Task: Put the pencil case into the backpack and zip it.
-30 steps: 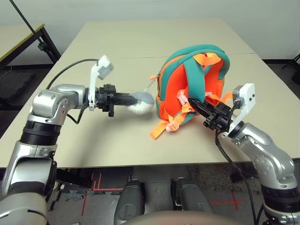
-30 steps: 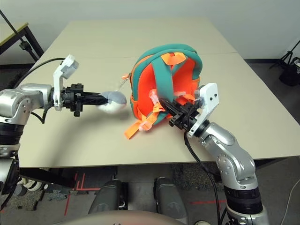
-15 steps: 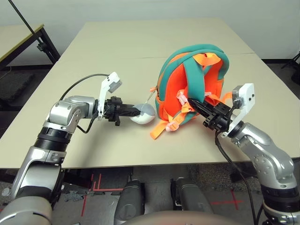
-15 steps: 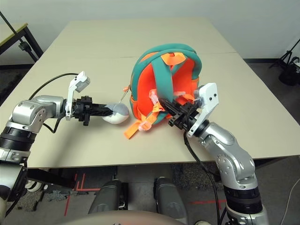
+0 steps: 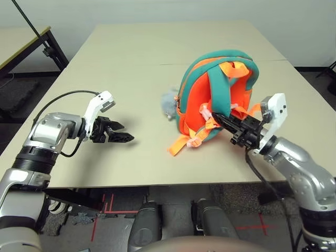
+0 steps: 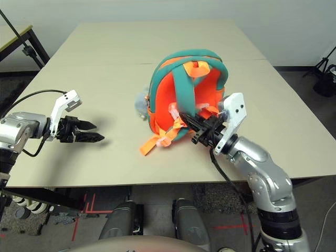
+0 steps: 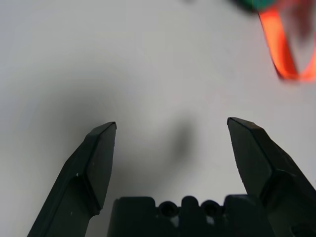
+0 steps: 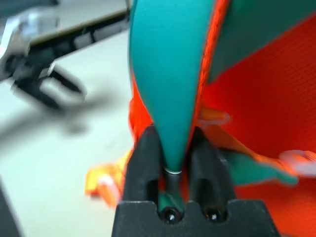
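- Backpack [image 5: 197, 100] standing on the table [image 5: 136, 52], right of its middle — straps towards the robot!
- Plush toy [image 5: 169, 103] just left of the backpack, on the table.
- Another table [image 5: 23, 39] well off to the left, beyond a gap.

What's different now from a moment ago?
The left gripper let go of the grey-and-white plush toy, opened and drew back to the robot's left. The toy now lies beside the backpack, farther from the robot than before. The right gripper is still at the shoulder strap, and the backpack stands about where it was.
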`<state>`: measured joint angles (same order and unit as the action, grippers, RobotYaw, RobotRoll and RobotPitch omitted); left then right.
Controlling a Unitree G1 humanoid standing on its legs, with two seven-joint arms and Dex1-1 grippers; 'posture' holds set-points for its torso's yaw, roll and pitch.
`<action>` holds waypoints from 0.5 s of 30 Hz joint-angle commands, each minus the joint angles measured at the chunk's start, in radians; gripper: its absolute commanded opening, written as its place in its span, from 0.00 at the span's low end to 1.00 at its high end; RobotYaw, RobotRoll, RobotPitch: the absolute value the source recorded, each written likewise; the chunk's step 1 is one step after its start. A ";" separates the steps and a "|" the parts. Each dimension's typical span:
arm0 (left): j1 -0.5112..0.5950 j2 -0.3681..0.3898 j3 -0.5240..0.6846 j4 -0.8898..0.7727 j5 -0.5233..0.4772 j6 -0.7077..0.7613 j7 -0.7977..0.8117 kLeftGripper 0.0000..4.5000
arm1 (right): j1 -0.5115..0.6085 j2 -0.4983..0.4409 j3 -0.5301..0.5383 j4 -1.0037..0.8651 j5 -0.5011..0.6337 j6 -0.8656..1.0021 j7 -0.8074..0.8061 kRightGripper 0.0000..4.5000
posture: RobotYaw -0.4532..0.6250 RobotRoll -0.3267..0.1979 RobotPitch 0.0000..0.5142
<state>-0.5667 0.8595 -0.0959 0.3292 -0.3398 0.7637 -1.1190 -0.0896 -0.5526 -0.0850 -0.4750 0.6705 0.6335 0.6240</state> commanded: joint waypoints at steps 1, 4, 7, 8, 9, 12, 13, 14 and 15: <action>0.041 0.002 0.048 0.006 -0.003 -0.008 0.021 1.00 | 0.034 -0.112 -0.050 -0.026 0.052 0.055 0.100 0.58 | 0.45 0.62 0.12; 0.064 -0.011 0.085 0.031 0.021 -0.049 0.078 1.00 | 0.063 -0.205 -0.132 0.028 0.076 0.058 0.174 0.84 | 0.45 0.62 0.12; 0.091 -0.053 0.148 0.076 0.028 -0.148 0.162 1.00 | 0.077 -0.271 -0.210 0.100 0.077 0.050 0.221 0.99 | 0.45 0.62 0.12; 0.097 -0.079 0.184 0.095 0.021 -0.190 0.201 1.00 | 0.075 -0.282 -0.230 0.131 0.062 0.034 0.225 0.99 | 0.45 0.62 0.12; 0.099 -0.105 0.218 0.110 0.008 -0.217 0.231 1.00 | 0.072 -0.288 -0.242 0.161 0.043 0.015 0.226 0.99 | 0.45 0.62 0.11; 0.117 -0.190 0.338 0.152 -0.049 -0.270 0.303 1.00 | 0.030 -0.259 -0.263 0.321 -0.052 -0.109 0.193 0.99 | 0.46 0.62 0.11; 0.125 -0.210 0.365 0.162 -0.053 -0.291 0.332 1.00 | 0.009 -0.240 -0.269 0.375 -0.075 -0.145 0.172 0.99 | 0.46 0.62 0.11; 0.140 -0.236 0.392 0.170 -0.051 -0.331 0.368 1.00 | -0.020 -0.212 -0.272 0.441 -0.106 -0.188 0.133 0.99 | 0.47 0.62 0.11; 0.149 -0.252 0.409 0.176 -0.049 -0.358 0.391 1.00 | -0.040 -0.191 -0.273 0.486 -0.129 -0.220 0.109 0.99 | 0.47 0.62 0.11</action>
<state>-0.4422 0.6178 0.2769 0.4825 -0.3855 0.4480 -0.7684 -0.1194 -0.7598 -0.3441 -0.0526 0.5812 0.4646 0.7685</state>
